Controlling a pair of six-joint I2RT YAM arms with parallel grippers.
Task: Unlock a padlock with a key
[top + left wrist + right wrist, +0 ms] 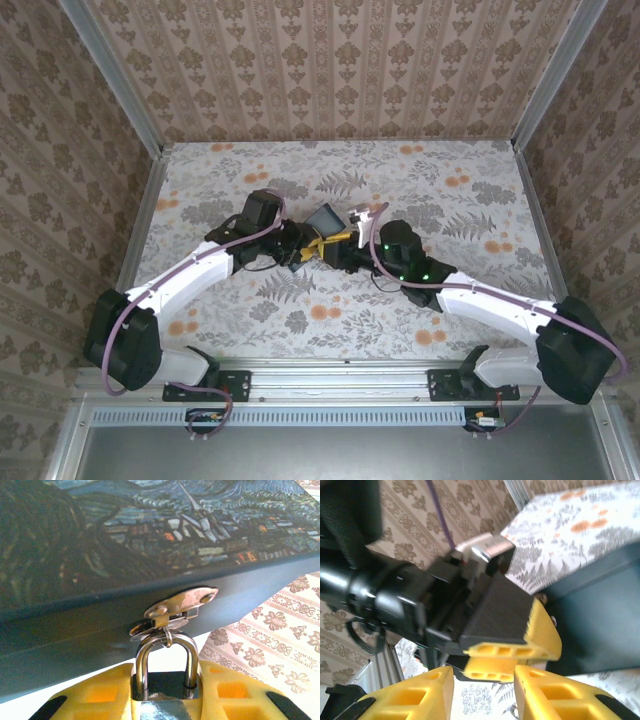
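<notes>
Centrally on the floral-patterned bench [470, 200], the two arms meet over a dark blue box [325, 217], the left arm [190, 272] reaching in from one side and the right arm [495, 303] from the other. Seen from the left wrist, the left hand [166, 686] is clamped on the padlock [164, 707], whose small silvery-grey body sits squeezed between the two yellow fingers [95, 696]. The padlock stands upright just below the front wall of the box, and its thin shackle [142, 662] rises from the body and passes through a small ring hanging from the metal hasp [177, 607] on that wall. The swirly blue-yellow painted lid [165, 525] lies above the hasp. Seen from the right wrist, the right hand [482, 689] has its yellow fingers [407, 697] apart, with a clear gap between them and nothing gripped. It sits just beside the left hand, whose black body and yellow fingertips show directly ahead of it, and the dark side of the box lies to the right of both. Whether the shackle is latched or released cannot be told.
</notes>
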